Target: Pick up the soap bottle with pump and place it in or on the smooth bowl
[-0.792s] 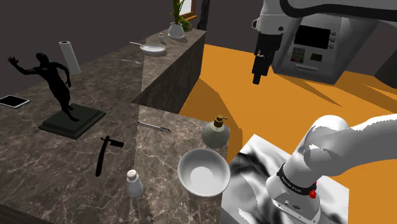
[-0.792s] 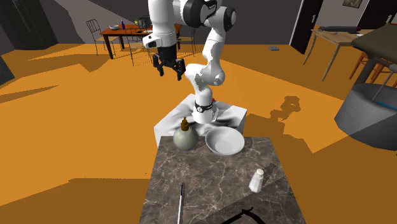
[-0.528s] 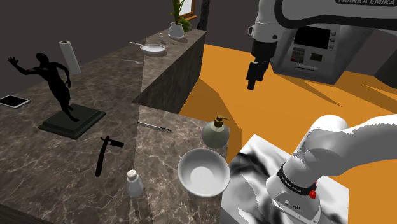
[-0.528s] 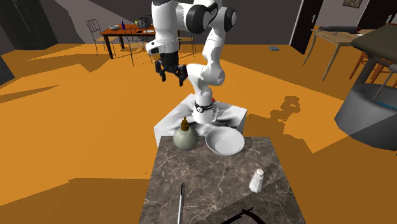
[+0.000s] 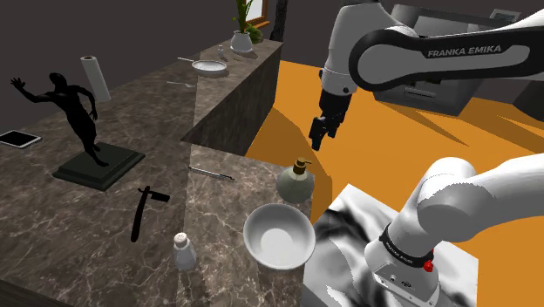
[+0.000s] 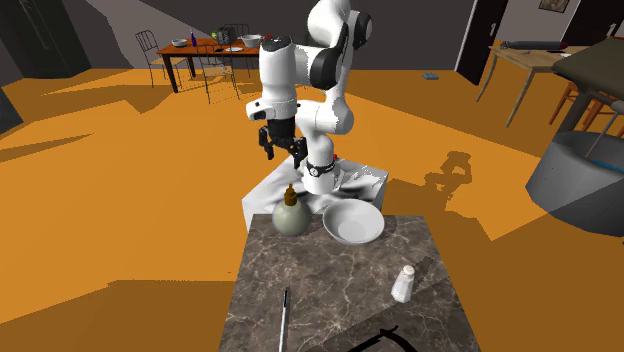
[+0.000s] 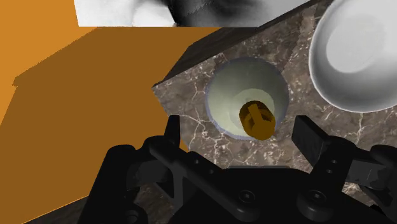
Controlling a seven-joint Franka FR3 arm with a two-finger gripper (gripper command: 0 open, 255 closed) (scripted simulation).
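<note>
Partly off-frame: bowl [image 7: 356, 57] beside soap bottle [image 7: 248, 105]

Shoulder view: from beside and a little behind the stand [image 5: 349, 249], quite near; it looks down over the marble counter [image 5: 78, 235] toward the far wall.
Second exterior view: from the opposite side, higher and farther off; it faces the arm [image 6: 290, 70] across the marble counter, with the stand beyond it.
Wrist view: very near, almost straight down along the gripper [image 7: 239, 130] onto the soap bottle [image 7: 245, 89].
Shared: all three views have the soap bottle, the bowl [image 5: 250, 228] and the counter corner near the stand; both exterior views also have the white shaker [image 5: 183, 253].
</note>
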